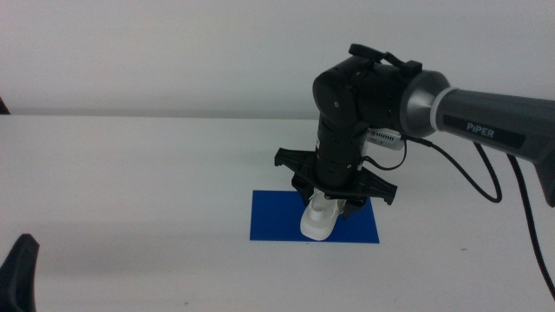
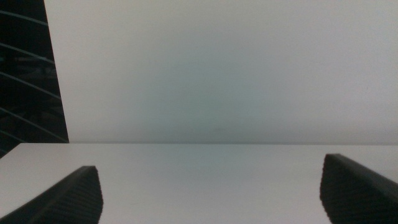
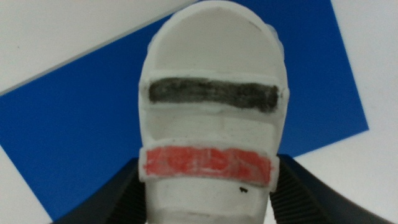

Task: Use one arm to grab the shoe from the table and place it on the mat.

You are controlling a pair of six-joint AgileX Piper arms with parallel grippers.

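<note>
The white shoe [image 1: 319, 218], with a dark strap and a red strap, is over the front part of the blue mat [image 1: 273, 217], straps facing up. My right gripper [image 1: 334, 206] comes straight down from above and is shut on the shoe. In the right wrist view the shoe [image 3: 211, 124] fills the centre, and a dark jaw presses against each side of its heel end, with the mat [image 3: 74, 137] behind it. I cannot tell whether the shoe touches the mat. My left gripper [image 1: 19, 269] waits at the bottom left corner, open [image 2: 211, 193] with nothing between its jaws.
The white table [image 1: 130, 173] spreads around the mat on all sides. The right arm's grey link and black cables [image 1: 486, 173] hang over the table's right part. A pale wall rises behind the table's far edge.
</note>
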